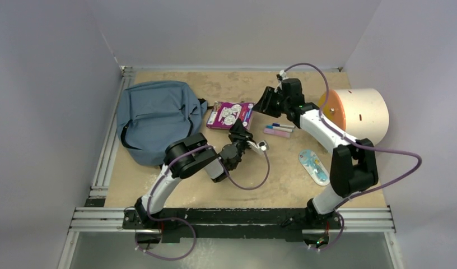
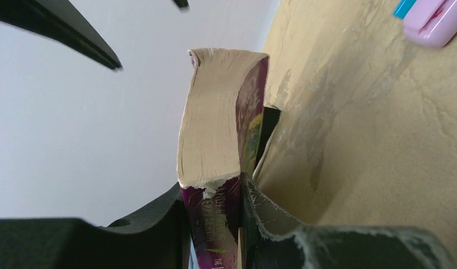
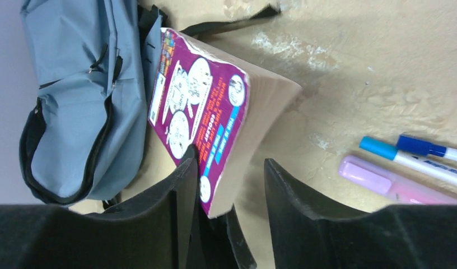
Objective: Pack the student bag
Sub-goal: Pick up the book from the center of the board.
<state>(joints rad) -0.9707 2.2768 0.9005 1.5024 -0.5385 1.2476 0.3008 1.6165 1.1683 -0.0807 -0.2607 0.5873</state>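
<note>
Top external view shows a tan board table (image 1: pixel 282 168), its surface worn and mottled with pale scuffed patches. Plain pale walls (image 1: pixel 47 84) close it in on the left, far and right sides. Aluminium rails (image 1: pixel 106 151) run along the left and near edges.

The left claw (image 1: pixel 238 130) sits at the near edge of a purple paperback book (image 1: pixel 231 114). In its wrist view the left claw (image 2: pixel 212 185) is pinching the book (image 2: pixel 215 129) by the spine end. A finger presses each cover, and the yellowed page block rises away from the claw, with bare board to its right.

The right claw (image 1: pixel 261 105) is at the book's right end. Seen from its wrist, the right claw (image 3: pixel 228 156) stands spread with a corner of the book (image 3: pixel 209 112) between its fingers. One finger (image 3: pixel 181 190) lies against the cover, and the other stands apart from the page edge with a strip of table showing between.

The student bag (image 1: pixel 153 117) lies flat on the table, left of both claws and of the book. Its fabric touches the book's left end in the right wrist view.

Two blue pens (image 1: pixel 281 126) and a pink highlighter (image 1: pixel 276 133) lie just right of the left claw. A clear packet (image 1: pixel 314 166) lies further right. A white cylinder with an orange face (image 1: pixel 363 115) rests on its side to the right, behind the right claw.
</note>
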